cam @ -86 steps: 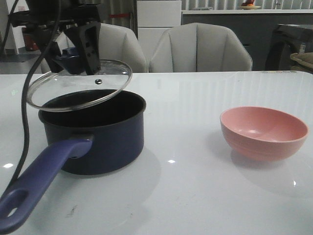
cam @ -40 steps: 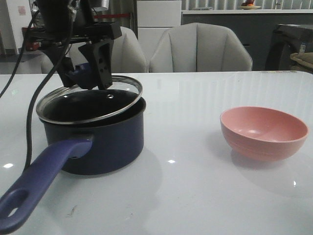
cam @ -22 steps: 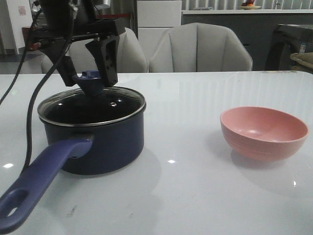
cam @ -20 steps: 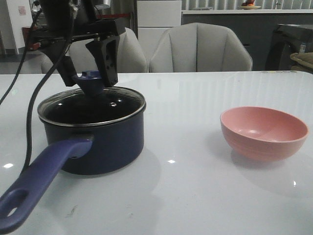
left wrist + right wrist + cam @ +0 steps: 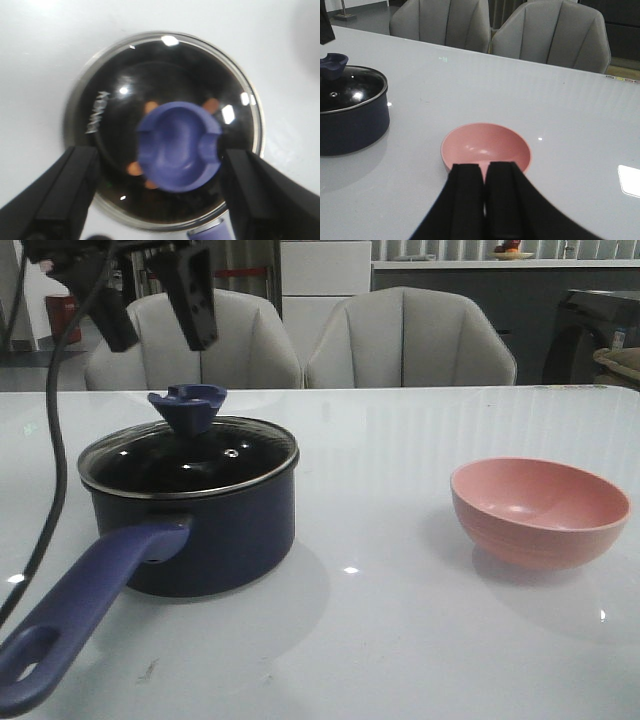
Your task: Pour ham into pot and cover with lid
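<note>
On the white desk [image 5: 400, 620], the lid [image 5: 188, 455] is now seated flush on the pot [image 5: 190, 530] over the ham [image 5: 134, 169], released by the left hand [image 5: 155, 305], since risen with fingers spread; the right hand [image 5: 485, 200] is clenched, empty, so the task is judged complete.

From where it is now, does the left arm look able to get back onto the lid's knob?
Probably yes. The left gripper hangs open directly above the knob of the lid, fingers spread on either side, with nothing between them and the knob.
</note>
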